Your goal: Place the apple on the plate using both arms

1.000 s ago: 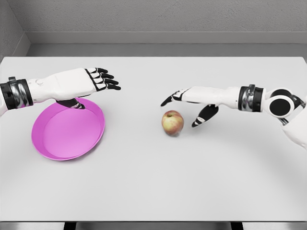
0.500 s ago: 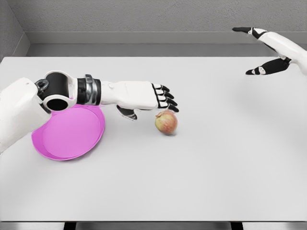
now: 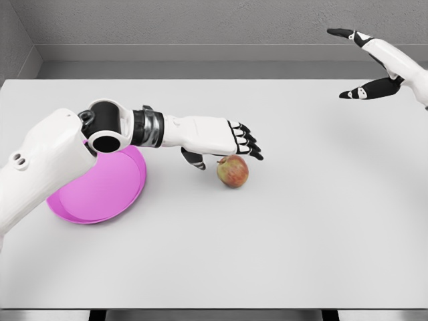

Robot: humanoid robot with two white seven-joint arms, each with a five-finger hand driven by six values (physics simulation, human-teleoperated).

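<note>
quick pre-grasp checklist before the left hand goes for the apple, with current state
1. Left hand above the apple, fingers extended over it: ok.
2. Fingers closed around apple: not ok, hand open.
3. Apple resting on the table, apart from the plate: ok.
4. Plate holds nothing in its visible part: ok, though the left arm covers its far edge.
5. Right hand out of the way, raised at upper right, open: ok.
6. Thumb contact with apple: none.
</note>
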